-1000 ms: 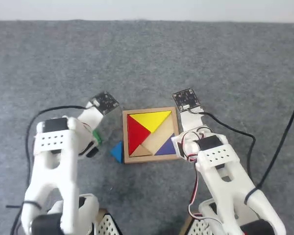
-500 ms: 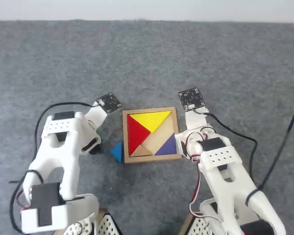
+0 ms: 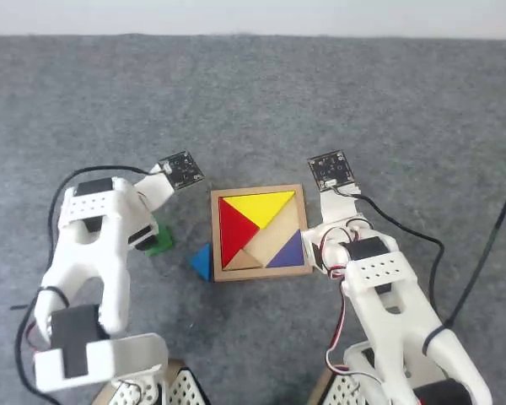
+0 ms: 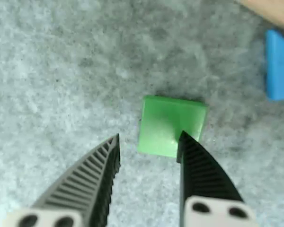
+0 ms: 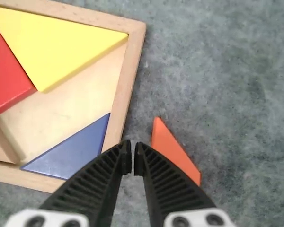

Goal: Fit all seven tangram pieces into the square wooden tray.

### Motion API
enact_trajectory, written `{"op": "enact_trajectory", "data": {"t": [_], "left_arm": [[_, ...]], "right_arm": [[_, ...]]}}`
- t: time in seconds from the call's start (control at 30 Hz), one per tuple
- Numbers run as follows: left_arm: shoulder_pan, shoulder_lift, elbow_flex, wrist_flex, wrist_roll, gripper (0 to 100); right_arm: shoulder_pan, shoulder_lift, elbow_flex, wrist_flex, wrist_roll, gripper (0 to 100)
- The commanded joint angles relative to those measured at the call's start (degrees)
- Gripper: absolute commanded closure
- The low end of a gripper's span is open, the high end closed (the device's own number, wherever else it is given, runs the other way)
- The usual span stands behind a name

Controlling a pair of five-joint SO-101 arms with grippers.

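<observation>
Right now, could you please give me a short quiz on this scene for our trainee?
1. True or false: the green square lies inside the wooden tray.
2. The parallelogram on the carpet beside the right hand is: A yellow, B orange, C red.
3. Fill in: the left hand is ____.
Key: 1 false; 2 B; 3 open.

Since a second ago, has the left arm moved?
Yes. The left arm shifted slightly away from the wooden tray, uncovering more of the green square.
</observation>
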Motion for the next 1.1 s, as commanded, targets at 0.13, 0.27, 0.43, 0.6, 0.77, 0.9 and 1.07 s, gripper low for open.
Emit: {"op": "enact_trajectory", "data": {"t": [0.13,0.27,0.43,0.6,0.77,0.9,1.07], "left_arm": [[-0.26,6.33,-5.67,0.09,-2.02,78],[-0.09,6.33,-5.85,2.29,-1.58,77],[-1.05,6.33,-6.02,3.69,-1.49,75],[-1.14,6.33,-5.93,6.33,-1.49,75],[0.79,6.86,-5.93,6.24,-1.41,75],[1.58,6.95,-5.76,6.24,-1.41,75],[1.32,7.21,-5.67,4.48,-0.97,75]], "right_arm": [[0.84,0.04,-0.7,-1.01,0.09,96.5],[0.75,0.04,-0.7,-1.01,0.09,96.5],[0.75,0.04,-0.7,-1.01,0.09,96.5],[0.75,0.04,-0.7,-1.01,0.09,96.5],[0.75,0.04,-0.7,-0.92,0.09,96.5],[0.75,-0.13,-0.62,-0.92,0.09,96.5],[0.75,-0.31,-0.53,-0.92,0.09,96.5]]}}
